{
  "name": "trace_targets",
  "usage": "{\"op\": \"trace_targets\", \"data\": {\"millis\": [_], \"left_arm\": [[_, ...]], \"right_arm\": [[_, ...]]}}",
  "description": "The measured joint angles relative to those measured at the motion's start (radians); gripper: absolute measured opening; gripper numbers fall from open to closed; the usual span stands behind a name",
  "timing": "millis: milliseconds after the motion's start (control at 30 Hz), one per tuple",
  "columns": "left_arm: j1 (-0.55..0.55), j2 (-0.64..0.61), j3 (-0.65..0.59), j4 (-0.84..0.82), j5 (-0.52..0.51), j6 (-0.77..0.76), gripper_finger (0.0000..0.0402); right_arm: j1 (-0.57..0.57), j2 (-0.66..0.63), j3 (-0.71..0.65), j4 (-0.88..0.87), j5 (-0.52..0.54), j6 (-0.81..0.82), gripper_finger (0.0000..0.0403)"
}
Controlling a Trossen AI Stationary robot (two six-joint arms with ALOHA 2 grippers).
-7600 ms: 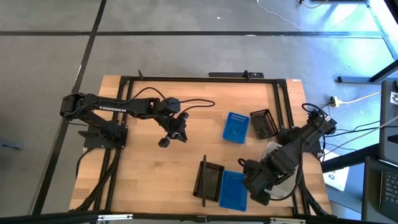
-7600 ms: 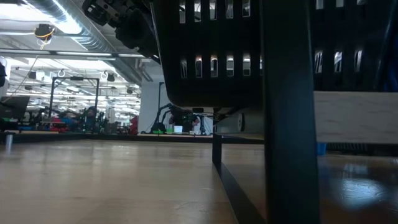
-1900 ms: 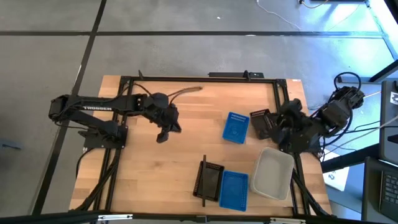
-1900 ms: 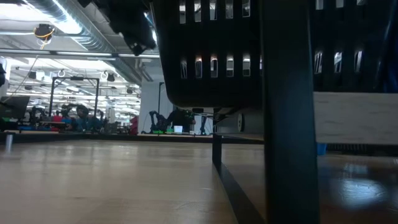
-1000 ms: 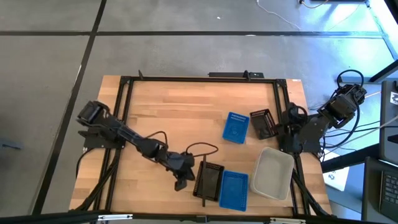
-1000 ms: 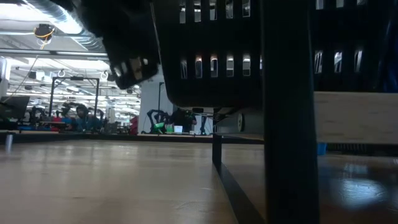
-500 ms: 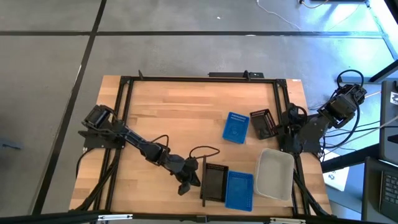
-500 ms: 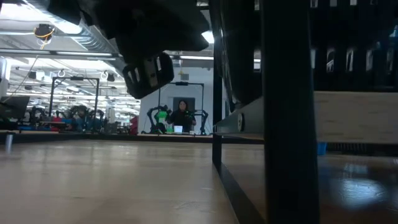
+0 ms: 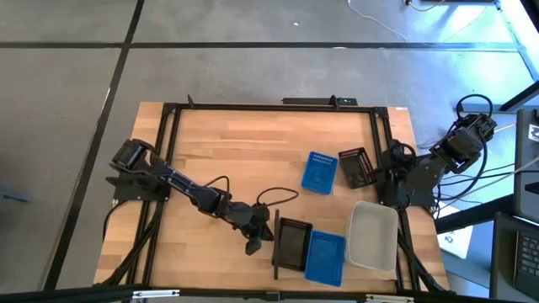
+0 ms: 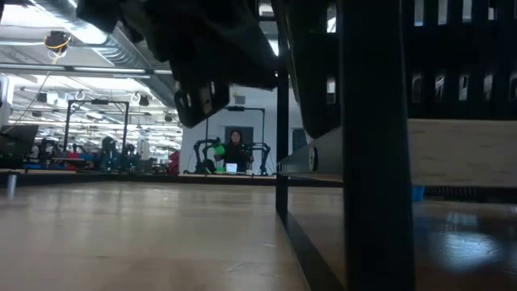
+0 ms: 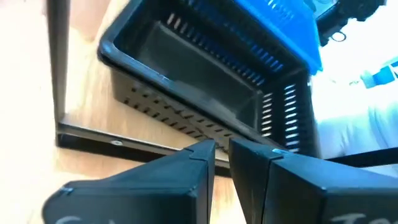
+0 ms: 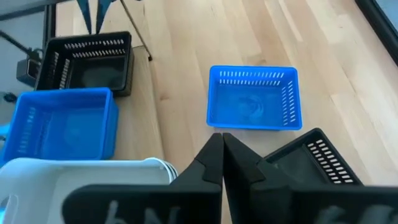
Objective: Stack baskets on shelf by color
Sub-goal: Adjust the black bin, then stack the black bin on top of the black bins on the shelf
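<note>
The left gripper (image 9: 259,238), fingers nearly together and holding nothing, sits just left of a black basket (image 9: 292,245) near the table's front. The right gripper (image 12: 219,152) is closed, far right.

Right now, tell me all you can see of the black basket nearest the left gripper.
The black basket is a rectangular tub, plastic by its look, with slotted sides and an open top, empty and upright. It sits at the table's near edge, side by side with a blue basket. The left gripper is just beside it; contact is unclear.
</note>
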Motion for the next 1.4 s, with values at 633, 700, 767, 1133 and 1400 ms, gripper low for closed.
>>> {"op": "trace_targets", "data": {"millis": [633, 700, 767, 1133, 1400], "left_arm": [[-0.010, -0.324, 0.000, -0.481, -0.207, 0.007, 0.0039], [-0.005, -0.366, 0.000, -0.503, -0.250, 0.011, 0.0039], [-0.003, -0.406, 0.000, -0.528, -0.306, 0.052, 0.0039], [0.101, -0.544, 0.000, -0.491, -0.417, 0.319, 0.0039], [0.132, -0.552, 0.000, -0.476, -0.340, 0.400, 0.0039]], "right_arm": [[-0.194, 0.016, 0.000, 0.000, 0.088, 0.234, 0.0128], [-0.260, 0.021, 0.002, 0.003, 0.078, 0.273, 0.0130], [-0.324, 0.027, 0.002, 0.008, 0.078, 0.276, 0.0130], [-0.685, 0.197, -0.001, 0.029, -0.178, 0.174, 0.0131], [-0.926, 0.361, -0.001, 0.001, -0.286, 0.004, 0.0131]]}}
